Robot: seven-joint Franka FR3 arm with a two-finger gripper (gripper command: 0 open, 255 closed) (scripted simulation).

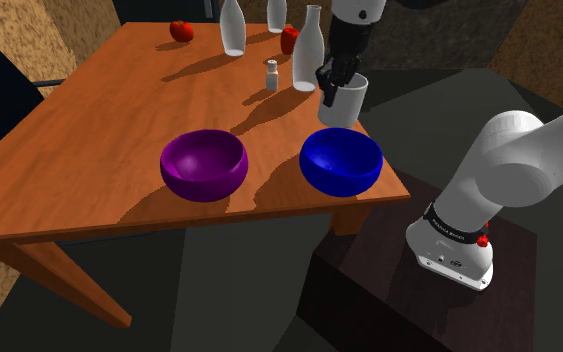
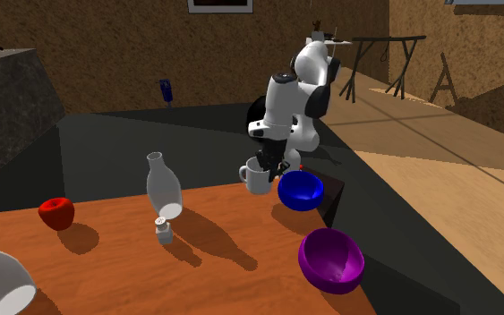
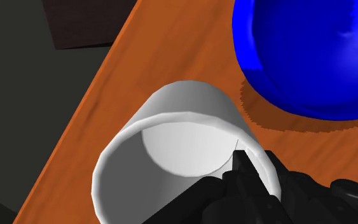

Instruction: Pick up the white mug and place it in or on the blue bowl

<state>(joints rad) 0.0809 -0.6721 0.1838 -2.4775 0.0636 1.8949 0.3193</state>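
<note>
one mug in gripper (nr bowl)

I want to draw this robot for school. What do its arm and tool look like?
The arm is white, made of fat, rounded tubes with dark joints. Near its bottom end there is a black band with tiny pale writing, and a small red knob beside it. The tool is all black and blocky.

Home; dining table, bottles, apples
</note>
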